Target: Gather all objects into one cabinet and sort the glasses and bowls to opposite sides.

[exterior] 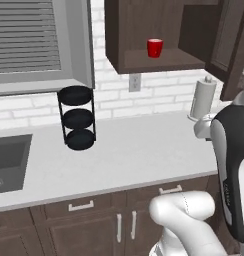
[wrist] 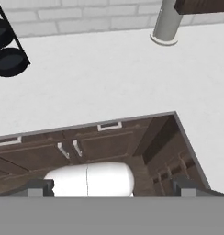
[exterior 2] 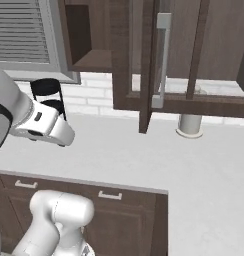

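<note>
One red mug (exterior: 154,48) stands upright on the open cabinet (exterior: 144,62) shelf, well above and beyond my jaws (wrist: 113,188), which point down at the bare white surface (wrist: 100,87) and stand wide apart, holding nothing. I count one mug, one paper-towel roll (exterior: 203,98), one black tiered rack (exterior: 77,117).

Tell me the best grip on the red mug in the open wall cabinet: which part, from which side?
Take the red mug across its body, jaws on its two side walls, coming in level from the open front of the cabinet. It stands upright on the shelf with wood close overhead, so a top-down approach looks blocked. I can't make out its handle, so grip below the rim. The gripper is open.
</note>
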